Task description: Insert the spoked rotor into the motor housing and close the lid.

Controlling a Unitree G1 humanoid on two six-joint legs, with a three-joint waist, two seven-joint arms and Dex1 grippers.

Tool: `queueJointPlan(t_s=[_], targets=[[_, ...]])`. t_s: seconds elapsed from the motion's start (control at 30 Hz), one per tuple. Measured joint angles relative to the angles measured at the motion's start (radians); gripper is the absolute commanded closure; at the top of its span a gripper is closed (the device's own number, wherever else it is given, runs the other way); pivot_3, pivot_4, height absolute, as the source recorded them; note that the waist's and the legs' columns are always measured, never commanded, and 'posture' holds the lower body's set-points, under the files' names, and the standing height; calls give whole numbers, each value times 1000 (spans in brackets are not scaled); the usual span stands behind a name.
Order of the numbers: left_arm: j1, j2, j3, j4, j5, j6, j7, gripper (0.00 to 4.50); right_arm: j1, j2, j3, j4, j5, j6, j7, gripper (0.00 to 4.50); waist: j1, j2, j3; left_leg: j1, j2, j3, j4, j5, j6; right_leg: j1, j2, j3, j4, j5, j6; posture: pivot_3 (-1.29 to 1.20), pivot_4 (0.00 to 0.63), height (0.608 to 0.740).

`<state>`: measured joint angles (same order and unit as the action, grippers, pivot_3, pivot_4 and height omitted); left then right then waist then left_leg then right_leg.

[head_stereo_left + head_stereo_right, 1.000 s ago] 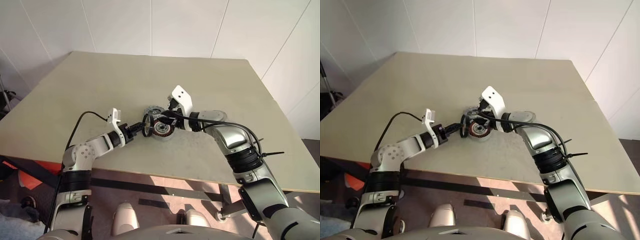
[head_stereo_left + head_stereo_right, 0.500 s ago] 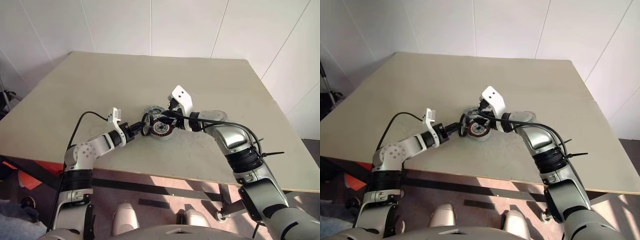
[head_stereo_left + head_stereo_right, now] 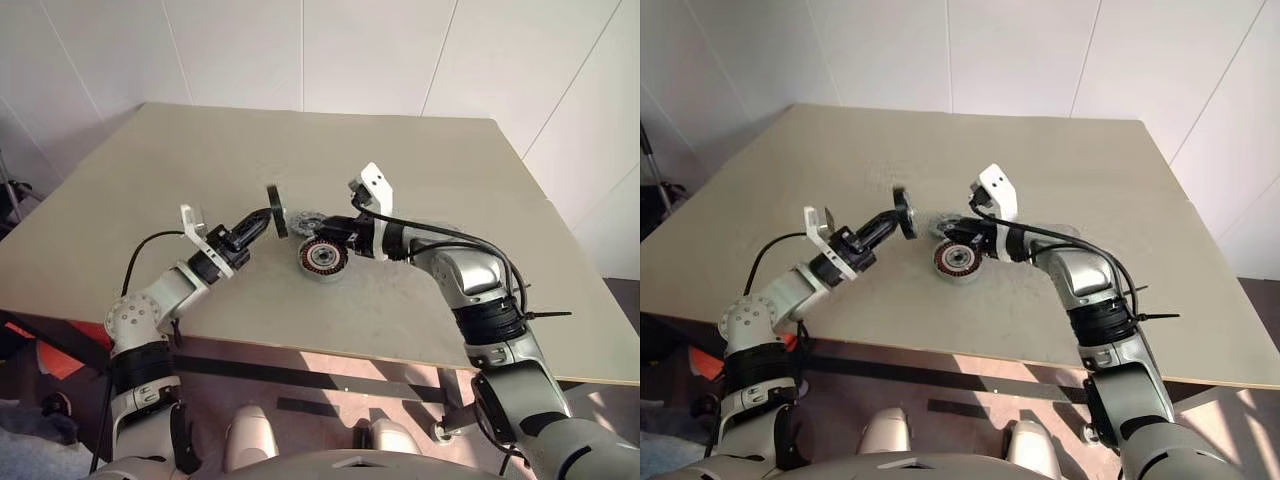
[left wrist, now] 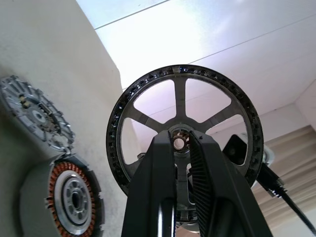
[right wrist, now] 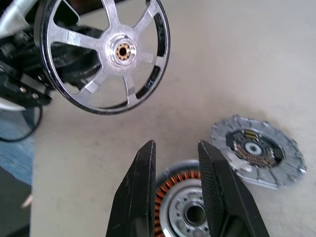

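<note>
The left gripper [image 4: 181, 148] is holding the spoked rotor [image 3: 276, 197] by its hub, in the air above the table [image 3: 400, 160], up and to the left of the motor housing [image 3: 322, 257]. The rotor is standing on edge. The right gripper [image 5: 175, 168] is hanging just over the housing with a narrow gap between its fingers, holding nothing. The lid [image 5: 256, 149] is lying flat just beside the housing. To do this step well, the robot probably needs to turn the rotor flat, center its hub over the housing's pale center, then lower it straight. The right gripper should probably be moving aside.
</note>
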<state>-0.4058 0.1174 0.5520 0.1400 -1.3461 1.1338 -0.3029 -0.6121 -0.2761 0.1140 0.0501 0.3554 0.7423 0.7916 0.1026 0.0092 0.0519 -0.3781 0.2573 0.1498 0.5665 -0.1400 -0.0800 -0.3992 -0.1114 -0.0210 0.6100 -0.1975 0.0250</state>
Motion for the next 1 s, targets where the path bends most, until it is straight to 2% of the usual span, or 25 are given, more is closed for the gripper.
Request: queueJointPlan(t_s=[0.17,0.4,0.7,1.0], targets=[[-10,-17,16,89,-78,-13,7,4364,-12,31,-76,12,93,17,11,3017,1,0,0,0,0,0,1,0,0,1,0,0,0,0,0,0,0,740],[-12,-54,0,211,-80,-36,-27,4364,-42,51,-135,12,193,42,11,3017,3,0,0,0,0,0,-1,0,0,1,0,0,-1,0,0,0,0,740],[-57,-104,-23,215,-103,-30,-41,4364,-49,77,-135,60,196,38,-4,3017,3,0,0,0,0,0,-1,1,-1,1,0,0,-1,0,0,0,0,740],[-64,-97,-34,206,-132,-23,-40,4364,-72,103,-131,84,197,26,-9,3017,3,0,0,0,0,0,-1,1,-2,1,0,-1,-2,0,0,0,0,740]])
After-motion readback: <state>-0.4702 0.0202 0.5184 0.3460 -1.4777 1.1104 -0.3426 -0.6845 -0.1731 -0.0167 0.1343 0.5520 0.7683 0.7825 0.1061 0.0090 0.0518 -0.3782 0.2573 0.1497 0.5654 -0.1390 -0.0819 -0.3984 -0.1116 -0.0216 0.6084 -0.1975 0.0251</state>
